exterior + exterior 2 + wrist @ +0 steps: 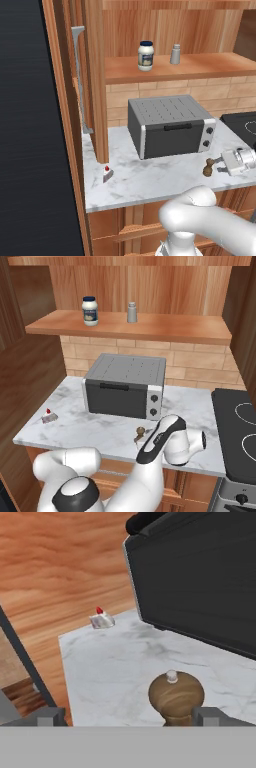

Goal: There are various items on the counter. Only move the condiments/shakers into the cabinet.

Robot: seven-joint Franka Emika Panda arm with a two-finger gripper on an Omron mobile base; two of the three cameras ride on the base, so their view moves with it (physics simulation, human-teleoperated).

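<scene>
I am bringing the gripper (129, 716) in low over the worktop (150, 175), just in front of the toaster oven (170, 125), where the pepper mill (176, 696) is standing upright near the front edge. The hand view is showing the fingers (210, 716) spread wide with the mill's rounded wooden head sitting between them, nearer the right one; they are holding nothing yet, and I cannot tell whether either is touching the wood. Above the toaster oven, the blue-lidded jar (145, 55) and the grey shaker (175, 54) are already standing side by side on the cabinet (150, 326) shelf. By my reading, two of the three condiments are done and the mill is the last one left. The little red-topped wedge (107, 173), well to the left of the oven, is staying put on the worktop, as it should.
</scene>
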